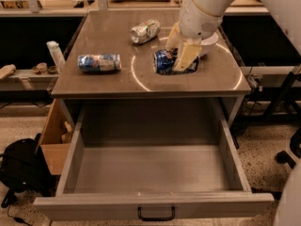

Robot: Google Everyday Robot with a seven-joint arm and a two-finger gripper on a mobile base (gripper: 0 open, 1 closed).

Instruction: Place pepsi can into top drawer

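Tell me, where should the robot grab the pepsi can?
Around its round middle, coming from above. The pepsi can is held on its side above the table, so its curved sides are easy to pinch across. The gripper is at the can, by the white bowl.

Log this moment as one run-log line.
stage: carry to drawer | gripper: shut on pepsi can, right of centre above tabletop | top drawer: open, can not yet inside
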